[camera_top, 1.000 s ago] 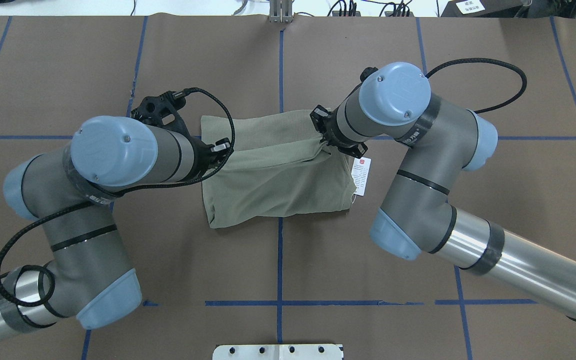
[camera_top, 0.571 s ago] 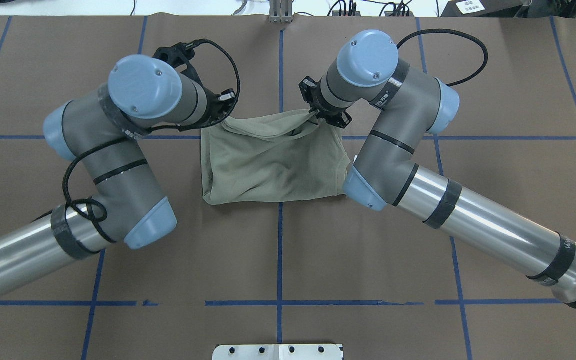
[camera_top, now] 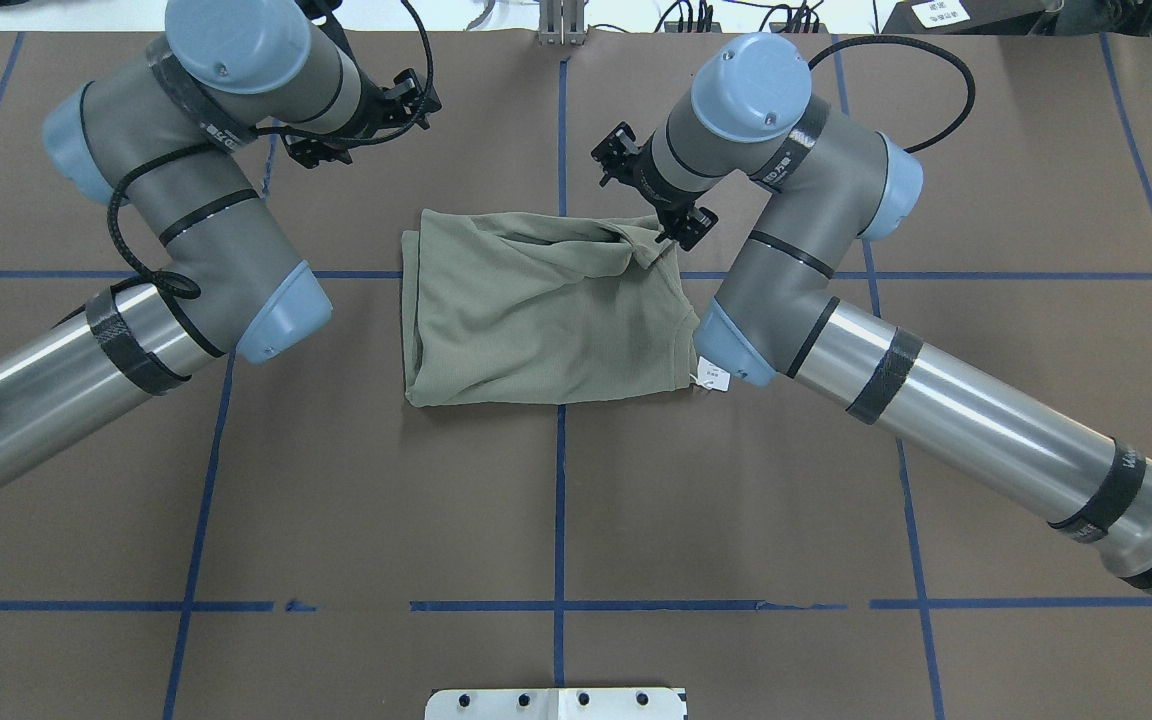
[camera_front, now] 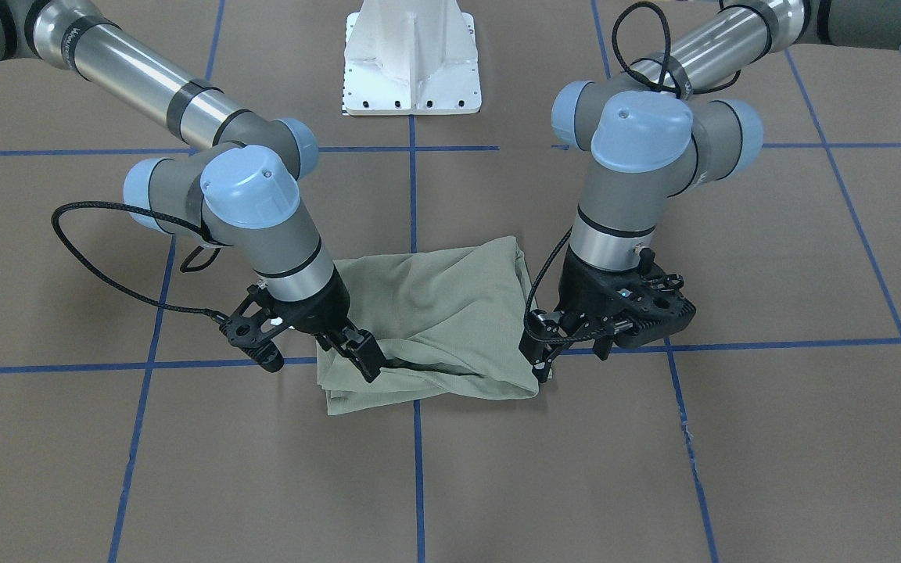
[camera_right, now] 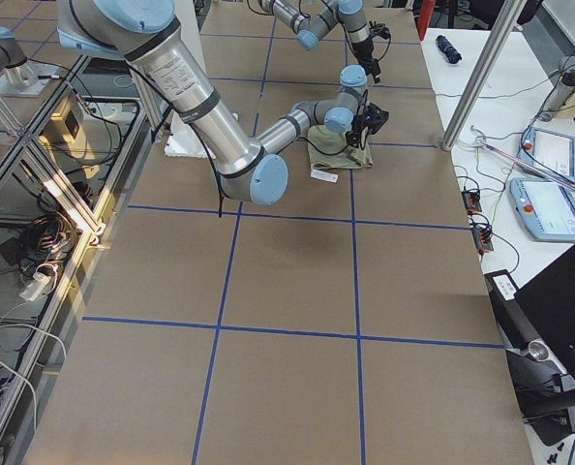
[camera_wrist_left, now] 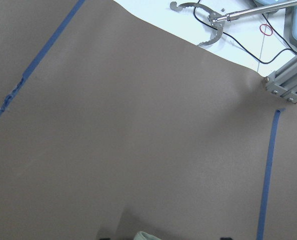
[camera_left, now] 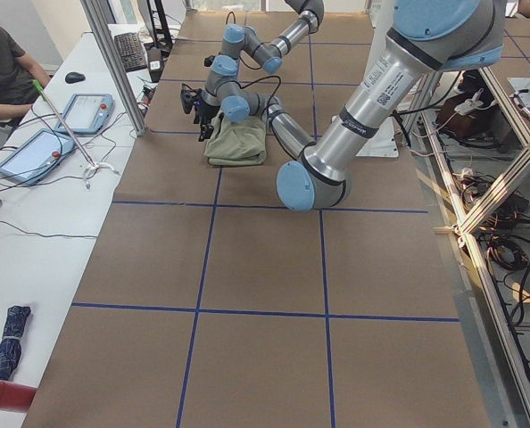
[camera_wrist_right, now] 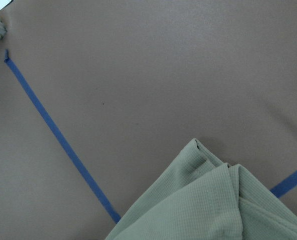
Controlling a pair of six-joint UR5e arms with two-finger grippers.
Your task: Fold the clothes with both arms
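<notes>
The sage-green shirt [camera_top: 536, 310] lies folded in a rough rectangle at the table's middle; it also shows in the front view [camera_front: 435, 313]. Its white hang tag [camera_top: 711, 375] peeks out beside my right elbow. My left gripper [camera_top: 419, 100] is raised off the cloth beyond the shirt's far-left corner, with its jaws open and empty. Only a tip of the shirt [camera_wrist_left: 144, 235] shows in the left wrist view. My right gripper [camera_top: 676, 228] is low at the far-right corner, open above the top layer, and creases run toward it. The right wrist view shows that corner of the shirt [camera_wrist_right: 208, 205] but no fingers.
The table is brown paper with blue tape grid lines [camera_top: 559, 500]. The white pedestal base [camera_front: 411, 62] stands at the robot's side. An aluminium post [camera_top: 561, 25] sits at the far edge. Beyond it is an operators' table with tablets [camera_left: 86, 111] and a grabber tool [camera_wrist_left: 208, 20].
Both grippers carried the shirt's edge toward the far side and the cloth settled flat. The left gripper let go and rose away past the far-left corner. The right gripper moved a little lower and opened its jaws.
</notes>
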